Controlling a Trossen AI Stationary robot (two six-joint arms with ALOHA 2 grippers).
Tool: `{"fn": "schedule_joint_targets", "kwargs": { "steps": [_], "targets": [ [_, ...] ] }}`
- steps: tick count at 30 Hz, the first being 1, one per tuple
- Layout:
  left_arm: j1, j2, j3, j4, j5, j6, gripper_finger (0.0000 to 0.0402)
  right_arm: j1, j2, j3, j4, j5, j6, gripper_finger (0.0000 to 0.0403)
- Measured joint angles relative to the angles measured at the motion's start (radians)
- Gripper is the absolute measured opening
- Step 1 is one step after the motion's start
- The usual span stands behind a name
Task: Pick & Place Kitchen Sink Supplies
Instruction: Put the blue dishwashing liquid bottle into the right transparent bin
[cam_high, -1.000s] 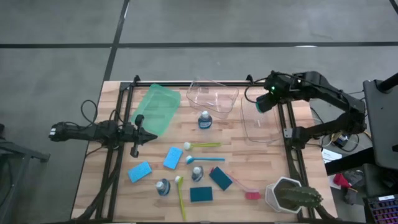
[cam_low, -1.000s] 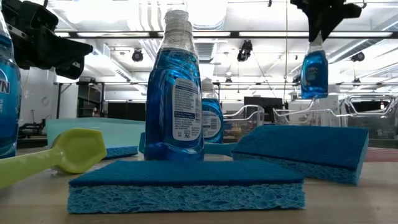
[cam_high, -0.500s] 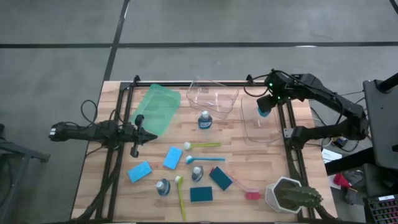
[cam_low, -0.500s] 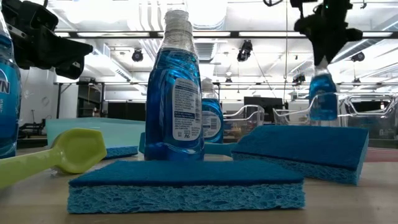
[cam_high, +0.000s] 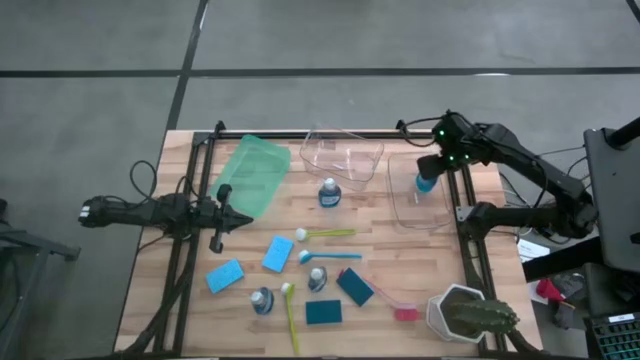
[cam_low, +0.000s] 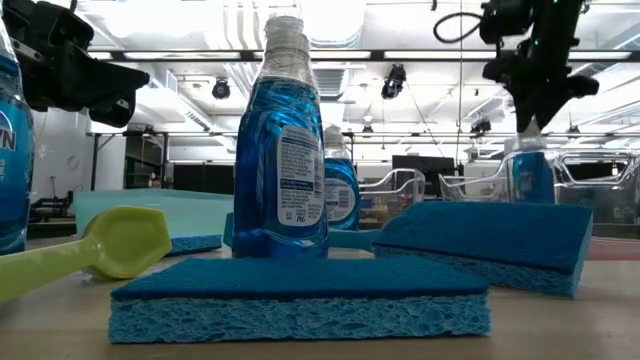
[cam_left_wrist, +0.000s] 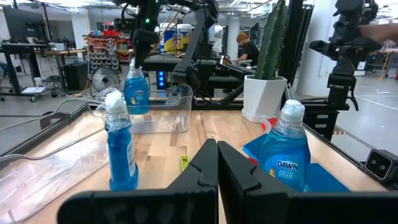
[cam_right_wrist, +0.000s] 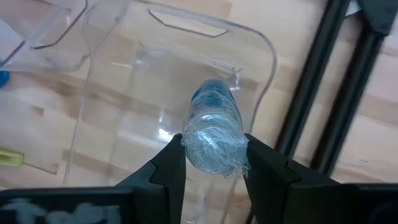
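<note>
One blue-liquid bottle is being gripped at its pale cap by the right gripper, whose fingers are standing partly apart and pressing the cap from both sides. The bottle is hanging upright inside the clear bin at the table's right, with its base low in the bin; whether it is touching the floor of the bin cannot be told. The step in hand is judged to be the placing of this bottle. The next move is calling for the fingers to part only once the base is resting, then a straight lift clear of the cap so that the bottle is not tipped.

The left gripper is waiting at the table's left side, fingers fully together and holding nothing.

Readable writing: "DAWN" is showing on the label of a nearer bottle in the left wrist view. Finer print on the labelled bottle in the low view is too small to read.
</note>
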Motion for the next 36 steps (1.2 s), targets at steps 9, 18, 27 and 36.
{"fn": "schedule_joint_targets", "kwargs": {
  "steps": [9, 18, 27, 36],
  "targets": [
    [0.000, 0.000, 0.000, 0.000, 0.000, 0.000, 0.0000, -0.068, 0.018, -0.055, 0.079, -0.033, -0.037, 0.0129],
    [0.000, 0.000, 0.000, 0.000, 0.000, 0.000, 0.0000, -0.098, 0.056, -0.042, 0.083, -0.034, -0.062, 0.0130],
    [0.000, 0.000, 0.000, 0.000, 0.000, 0.000, 0.0000, -0.098, 0.093, -0.031, 0.095, -0.031, -0.078, 0.0150],
    [0.000, 0.000, 0.000, 0.000, 0.000, 0.000, 0.0000, -0.097, 0.100, -0.035, 0.093, -0.034, -0.086, 0.0159]
  ]
}}
